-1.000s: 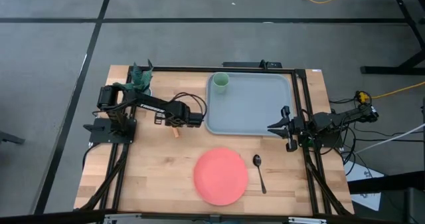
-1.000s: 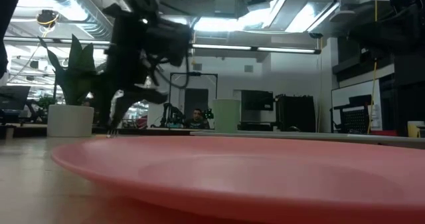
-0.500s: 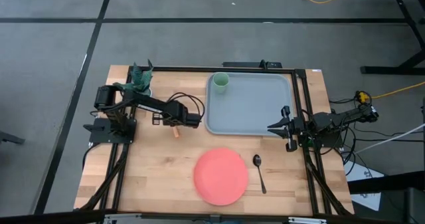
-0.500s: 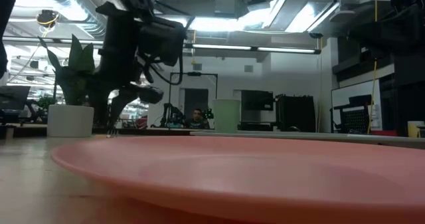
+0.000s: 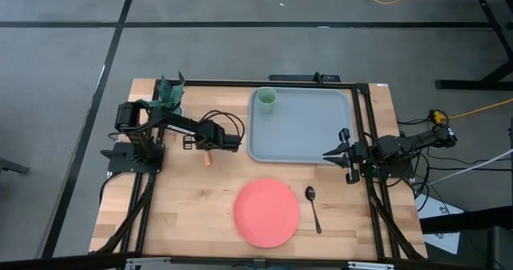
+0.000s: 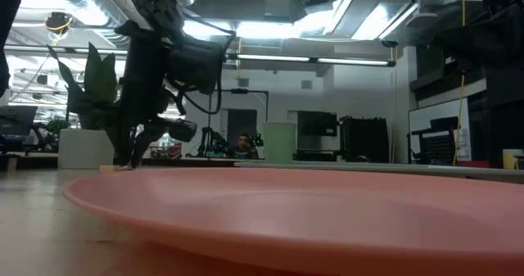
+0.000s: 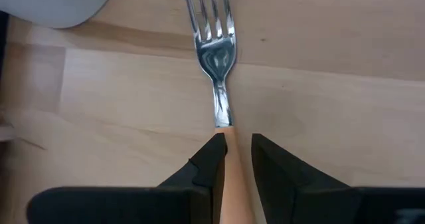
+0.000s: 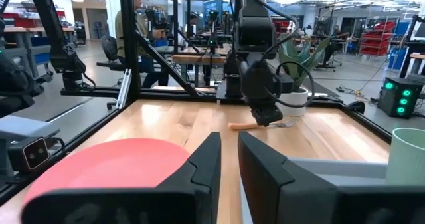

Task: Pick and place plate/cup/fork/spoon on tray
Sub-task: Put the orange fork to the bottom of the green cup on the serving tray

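Note:
The fork lies on the wood left of the tray [image 5: 321, 146], its silver tines [image 7: 212, 24] ahead of my left gripper and its orange handle [image 5: 207, 159] below it. My left gripper [image 7: 238, 151] is down over the fork and slightly open. The light green cup [image 5: 267, 98] stands in the tray's far left corner. The coral-pink plate [image 5: 266, 212] lies near the front edge, with the dark spoon [image 5: 313, 208] on the table just right of it. My right gripper [image 5: 330, 152] hovers at the tray's near right corner, its fingers a narrow gap apart and empty. My left gripper holds its two fingers slightly apart over the fork's orange handle [image 7: 231, 139], close to where the metal neck begins. The fingers come from above, pointing down, one on each side of the handle. The fork lies level along the table; the handle's free end [image 8: 240, 125] sticks out past the gripper.
A dark green plant figure in a white pot [image 5: 168, 95] stands at the far left. A black frame rail [image 5: 365, 126] runs along the table's right side, behind my right gripper. The room beyond the table holds people and benches.
My left gripper has gone toward the table's left edge, away from the tray, and a little lower over the fork. My right arm has kept still.

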